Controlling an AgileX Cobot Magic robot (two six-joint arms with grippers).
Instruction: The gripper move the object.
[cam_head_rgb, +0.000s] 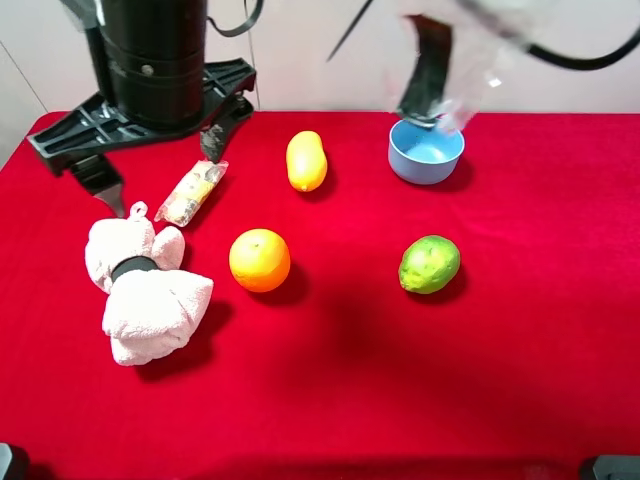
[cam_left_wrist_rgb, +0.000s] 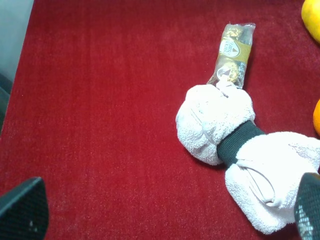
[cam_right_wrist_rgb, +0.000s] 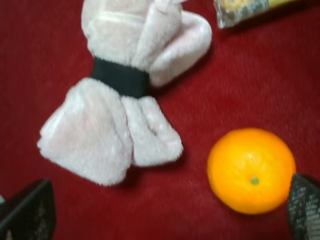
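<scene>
Object (cam_head_rgb: 145, 290): fluffy pale pink towel bundle, dark band at waist, lying on red felt tabletop (cam_head_rgb: 350, 380); round glossy orange (cam_head_rgb: 260, 260) beside; both tools spread wide, empty

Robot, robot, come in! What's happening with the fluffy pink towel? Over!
Left end effector open, nothing held. Right end effector open, empty. Pink towel bundle lying flat on the red table, ungrabbed. Snack packet touching one end, orange close beside.
</scene>
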